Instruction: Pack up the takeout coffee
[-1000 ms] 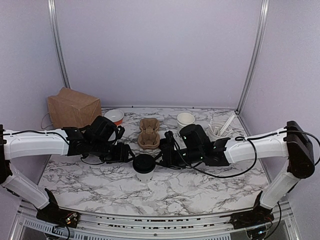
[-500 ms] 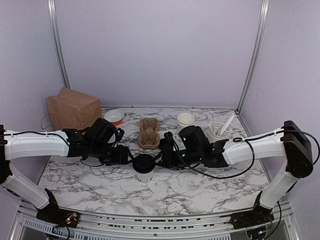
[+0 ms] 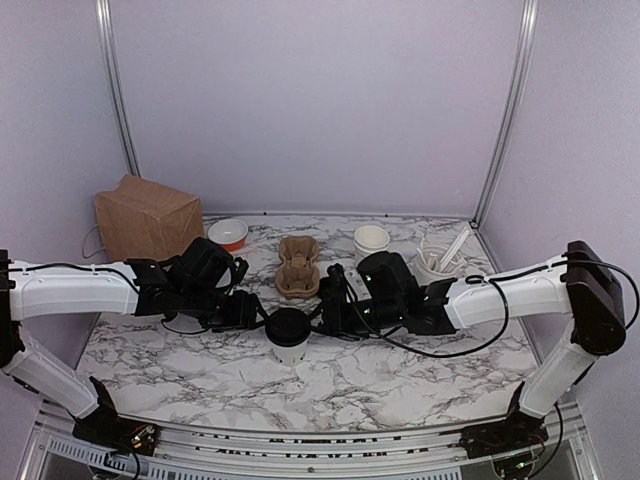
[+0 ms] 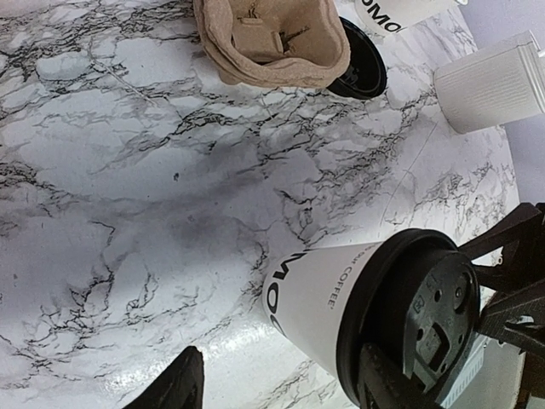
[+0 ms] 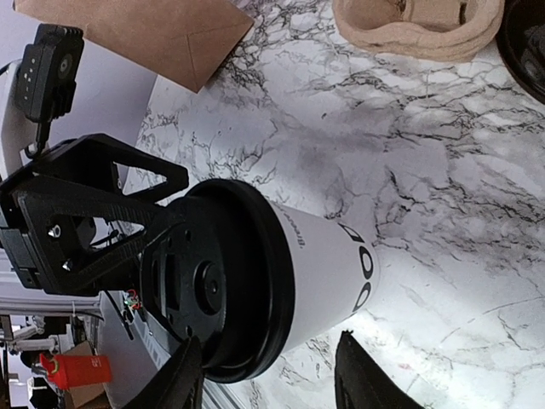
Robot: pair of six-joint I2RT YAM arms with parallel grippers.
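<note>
A brown moulded-pulp cup carrier point(image 3: 298, 266) sits mid-way across the grey-veined white marble table point(image 3: 400, 385), and the takeout coffee point(image 3: 289, 335), a small white paper cup with dark lettering and a round black plastic lid, stands upright in front of that carrier, towards the arm bases and apart from it. The left gripper point(image 3: 254, 312) reaches in low from the carrier's front left and the right gripper point(image 3: 323, 316) from its front right, so the cup stands between the two. In the left wrist view the black fingers point(image 4: 180, 388) are spread wide, one overlapping the lid's rim and the other well off the cup's side. In the right wrist view the fingers point(image 5: 180, 379) are also spread, with part of the cup's lid between their tips; I cannot tell whether either gripper touches it. Well to the carrier's left stands a brown paper bag point(image 3: 145, 215), with a small white bowl with an orange rim point(image 3: 229, 233) between them. To the carrier's right are stacked lidless white cups point(image 3: 371, 239), and beyond them a white cylinder of utensils point(image 3: 440, 262).
</note>
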